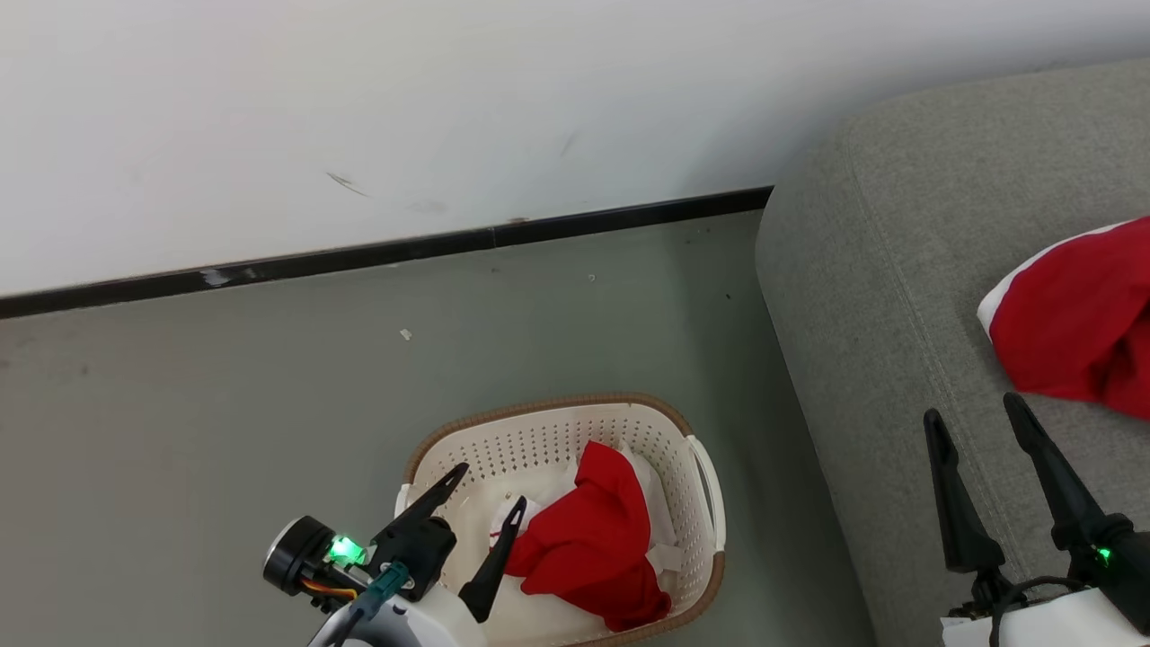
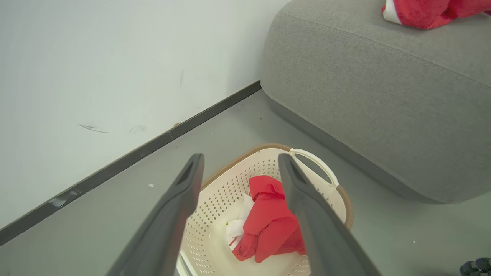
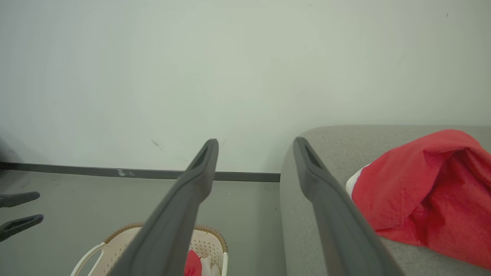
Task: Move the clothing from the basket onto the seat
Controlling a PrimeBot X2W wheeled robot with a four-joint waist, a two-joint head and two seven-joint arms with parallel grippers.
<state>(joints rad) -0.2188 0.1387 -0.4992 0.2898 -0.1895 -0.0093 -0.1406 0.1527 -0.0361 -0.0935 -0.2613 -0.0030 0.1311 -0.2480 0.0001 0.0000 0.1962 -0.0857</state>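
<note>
Left gripper (image 1: 491,485) hangs with jaws spread and empty over the cream basket (image 1: 539,406), where one red garment (image 1: 593,539) lies crumpled inside. Further right, the right gripper (image 1: 970,409) is likewise spread and empty above the grey seat (image 1: 880,270), just beside the second red garment (image 1: 1069,323) lying on it.

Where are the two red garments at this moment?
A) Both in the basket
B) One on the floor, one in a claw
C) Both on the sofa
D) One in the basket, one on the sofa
D: one garment lies crumpled in the basket, and the second garment lies on the sofa.
</note>
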